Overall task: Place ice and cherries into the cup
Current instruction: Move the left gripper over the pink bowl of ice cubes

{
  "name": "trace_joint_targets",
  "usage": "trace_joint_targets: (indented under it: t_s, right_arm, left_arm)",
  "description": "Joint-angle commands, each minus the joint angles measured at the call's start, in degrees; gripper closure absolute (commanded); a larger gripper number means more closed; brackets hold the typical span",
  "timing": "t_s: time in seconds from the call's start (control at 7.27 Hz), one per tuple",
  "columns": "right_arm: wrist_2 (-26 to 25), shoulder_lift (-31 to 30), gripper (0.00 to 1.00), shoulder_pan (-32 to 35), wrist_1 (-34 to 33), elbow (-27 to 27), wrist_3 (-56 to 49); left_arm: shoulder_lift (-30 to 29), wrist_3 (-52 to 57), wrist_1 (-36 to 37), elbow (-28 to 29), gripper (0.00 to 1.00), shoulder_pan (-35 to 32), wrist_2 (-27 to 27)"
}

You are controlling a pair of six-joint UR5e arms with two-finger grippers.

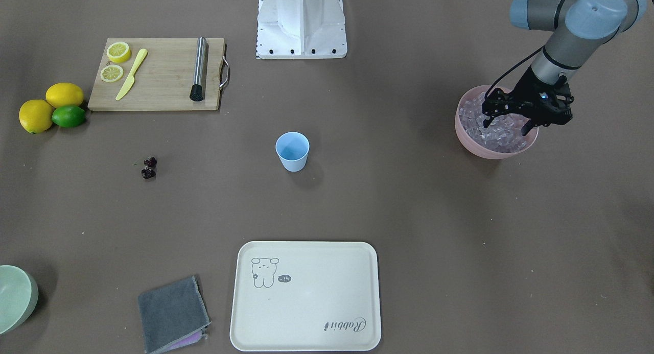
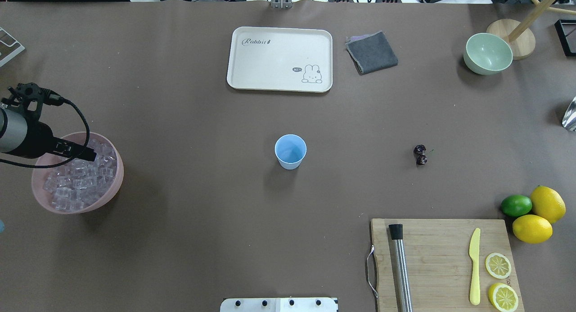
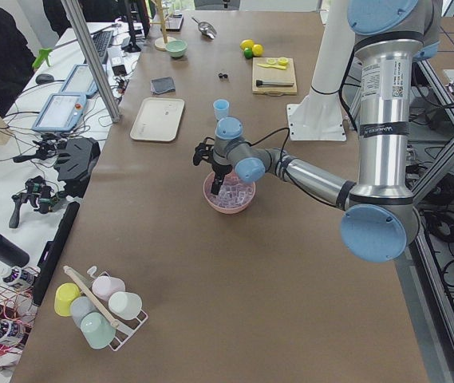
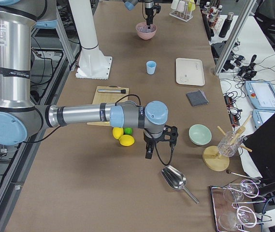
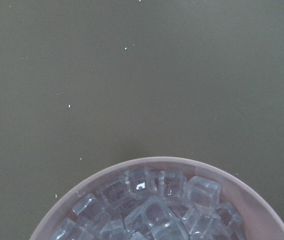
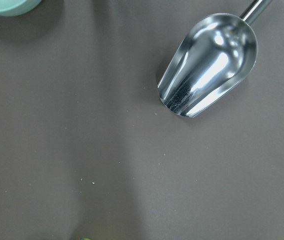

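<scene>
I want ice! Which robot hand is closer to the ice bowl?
Left. The left gripper hangs over the pink bowl of ice; the right gripper is far off, near the metal scoop.

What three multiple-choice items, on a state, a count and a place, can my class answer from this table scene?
1. The cup is: A upright and empty; B tipped over; C full.
2. The cherries number: A one; B two; C five.
3. The ice lies: A in the cup; B beside the cherries; C in the pink bowl.
Key: 1 A, its blue inside shows bare; 2 B, one dark pair shows; 3 C, the cubes fill that bowl.
</scene>
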Motion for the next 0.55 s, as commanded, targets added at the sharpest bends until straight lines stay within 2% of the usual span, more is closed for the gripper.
trace_joint_targets:
  t_s: [0.0, 0.41]
  right_arm:
    - [0.00, 0.00, 0.00, 0.00, 0.01, 0.17, 0.01]
    - [0.00, 0.00, 0.00, 0.00, 0.01, 0.35, -0.08]
  left_arm:
    - [-0.03, 0.00, -0.26, 1.00, 0.03, 0.13, -0.16]
    - [-0.03, -0.09, -3.41, 3.28, 0.03, 0.22, -0.25]
